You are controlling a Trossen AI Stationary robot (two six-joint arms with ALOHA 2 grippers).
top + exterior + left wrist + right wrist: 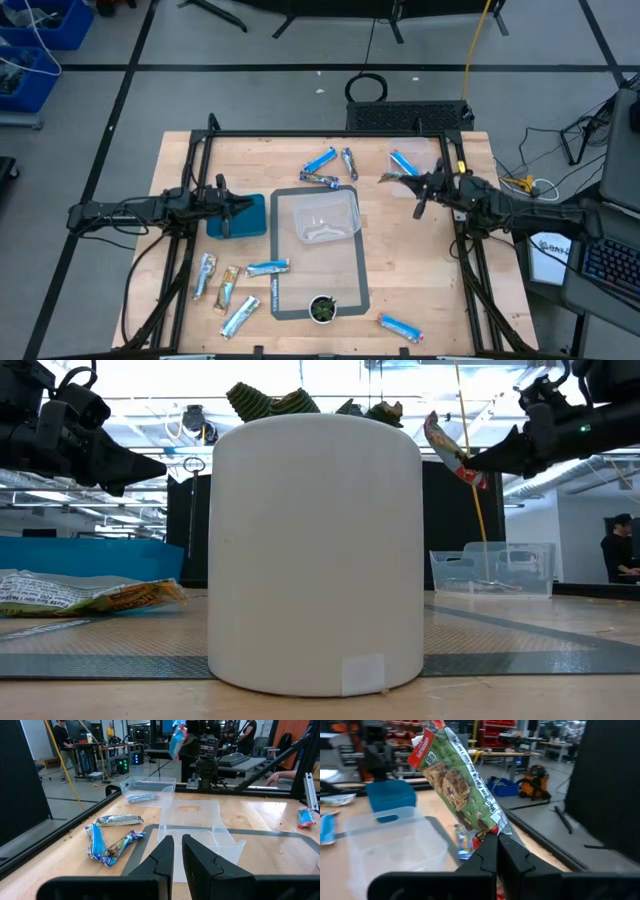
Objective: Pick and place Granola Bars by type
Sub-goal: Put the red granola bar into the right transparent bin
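Pale wood covers the counter [420, 280], seen from above with a grey-edged mat and a clear plastic bin [320, 215] at its middle. The right end effector [412, 181] is clamped on one granola bar [392, 178], lifted near the counter's far right side. Three bars [330, 167] lie beyond the bin, four [232, 285] sit near the left front, and one [400, 326] at the right front. The left end effector [232, 208] hovers over a blue bin [250, 215], holding nothing.

From counter height, a large white cylinder [315, 550] fills the middle; the held bar [450, 450] hangs up at right.

The left wrist camera shows its fingers [165, 857] nearly together, with only a slim gap, aimed at the clear bin [195, 832].

The right wrist camera shows closed fingers [495, 852] pinching the green-printed wrapper [457, 780] by its lower end, the bar tilted upward.
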